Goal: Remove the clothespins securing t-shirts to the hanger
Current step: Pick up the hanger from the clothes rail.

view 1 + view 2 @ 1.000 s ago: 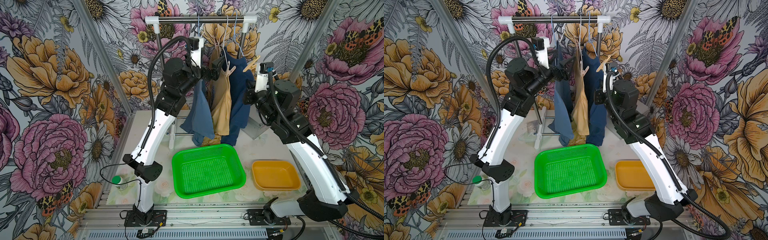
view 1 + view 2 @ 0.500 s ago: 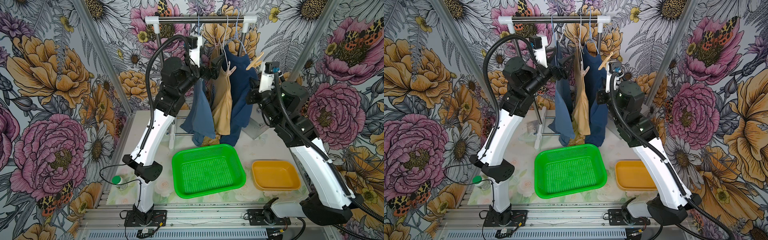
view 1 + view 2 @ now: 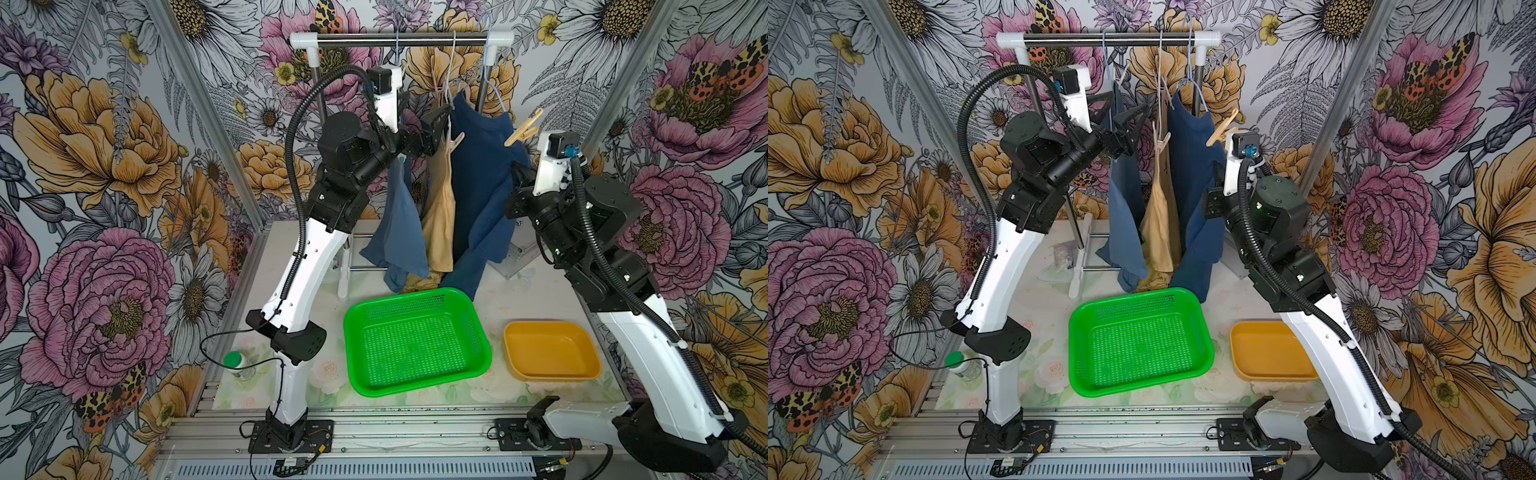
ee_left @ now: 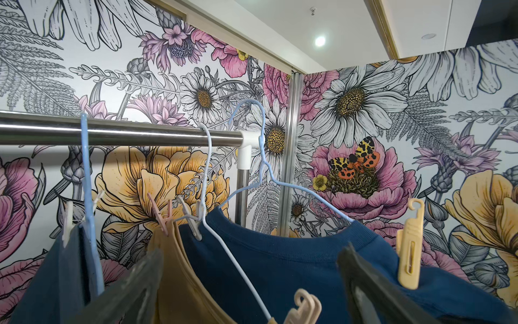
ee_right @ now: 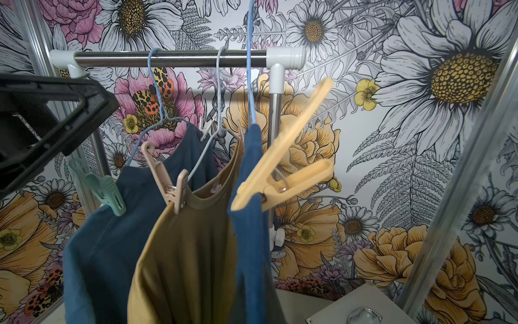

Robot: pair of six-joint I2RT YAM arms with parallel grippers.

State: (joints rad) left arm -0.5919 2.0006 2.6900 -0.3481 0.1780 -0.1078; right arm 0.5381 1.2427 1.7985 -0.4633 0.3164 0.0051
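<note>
Three t-shirts (image 3: 1158, 216) are hung on wire hangers from the rail (image 3: 399, 39) in the upper middle of both top views. From left to right in the frame they are a slate blue shirt (image 3: 399, 224), a tan shirt (image 3: 440, 216) and a navy shirt (image 3: 478, 187). The clothespins (image 4: 409, 246) are clamped on the shoulders, where cloth must be kept from sliding off the wire. A beige pin (image 3: 521, 132) is on the navy shirt, a pinkish pin (image 5: 171, 182) on the tan one and a mint pin (image 5: 103, 190) on the slate blue one.

The left gripper (image 3: 1128, 103) is raised to hanger height with its fingers spread wide and nothing between them. It is judged that they are being lined up around the pinkish pin. The right gripper (image 3: 515, 189) is held lower, beside the navy shirt, with its fingers closed; the shirt's edge is pinched in them. A green basket (image 3: 415, 294) is set below the shirts and a yellow tray (image 3: 540, 325) to its right, probably to receive what is released.

Some things are poorly shown. The right fingers are missing from their own wrist view and half lost against dark cloth in the top views. The pinkish pin is cut off by the edge of the left wrist view. The mint pin cannot be found in either top view. A pink pin (image 4: 161, 216) and a grey pin (image 4: 192, 218) are seen further back, but which wire each one bites is hard to tell.
</note>
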